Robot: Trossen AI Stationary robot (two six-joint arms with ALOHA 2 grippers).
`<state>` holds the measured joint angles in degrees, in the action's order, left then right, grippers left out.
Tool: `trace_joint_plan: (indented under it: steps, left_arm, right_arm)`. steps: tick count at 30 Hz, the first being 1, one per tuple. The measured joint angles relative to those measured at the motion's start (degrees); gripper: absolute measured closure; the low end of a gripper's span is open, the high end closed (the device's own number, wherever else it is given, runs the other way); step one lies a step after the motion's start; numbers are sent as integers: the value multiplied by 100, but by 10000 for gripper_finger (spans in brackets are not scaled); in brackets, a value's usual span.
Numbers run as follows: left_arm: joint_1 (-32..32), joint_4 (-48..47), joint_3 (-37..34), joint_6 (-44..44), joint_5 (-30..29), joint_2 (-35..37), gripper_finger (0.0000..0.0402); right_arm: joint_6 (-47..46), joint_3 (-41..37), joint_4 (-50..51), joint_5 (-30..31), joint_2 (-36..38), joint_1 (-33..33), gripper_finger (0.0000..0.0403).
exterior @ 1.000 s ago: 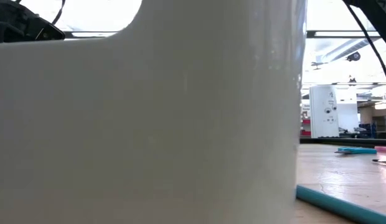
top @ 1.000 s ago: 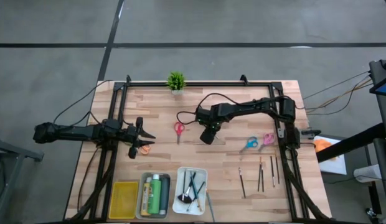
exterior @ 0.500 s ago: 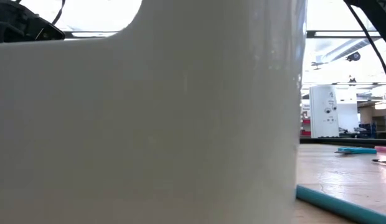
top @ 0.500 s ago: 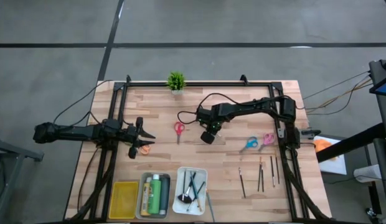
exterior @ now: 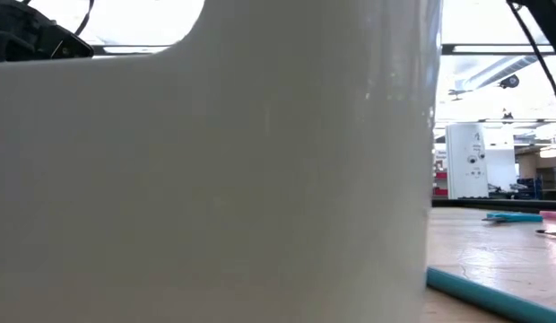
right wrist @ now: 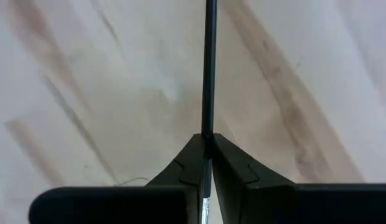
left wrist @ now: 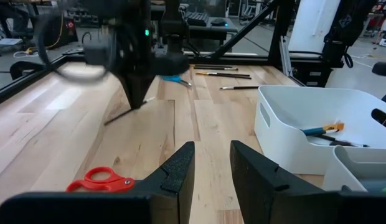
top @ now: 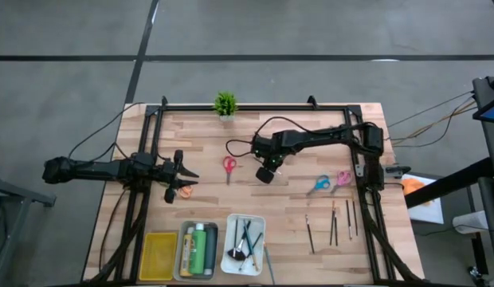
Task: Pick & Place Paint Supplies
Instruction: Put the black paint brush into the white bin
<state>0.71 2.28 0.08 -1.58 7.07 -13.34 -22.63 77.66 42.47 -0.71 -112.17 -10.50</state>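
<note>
Both fingers of the right gripper [right wrist: 207, 149] pinch a thin dark brush [right wrist: 209, 68] — left gripper [left wrist: 211, 165] parted

Robotics lab: framed workbench [top: 199, 135], equipment racks [exterior: 475, 161]

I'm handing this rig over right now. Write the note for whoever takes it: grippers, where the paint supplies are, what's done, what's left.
Right gripper: shut on a thin dark brush, mid-table, right of the red scissors.
Left gripper: open, empty, at the table's left edge by the orange scissors.
Done: paint bottles lie in the grey tray; several brushes are in the white tray. The yellow tray looks empty.
Left: the held brush, blue scissors, pink scissors, the red and orange scissors, the brushes and pencils lying right of the trays, and a teal brush lying beside the white tray.
</note>
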Motion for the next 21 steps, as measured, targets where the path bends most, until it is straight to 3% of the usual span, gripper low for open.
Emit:
trace_joint_plan:
  steps: [12, 21]
  left_arm:
    - [0, 2, 0, 0, -2, 0, 297]
    - [0, 2, 0, 0, 0, 0, 297]
  right_arm:
    - [-897, -12, -426, -749, 1070, 104, 385]
    - [-1810, -27, -1386, -1123, 1451, 773, 385]
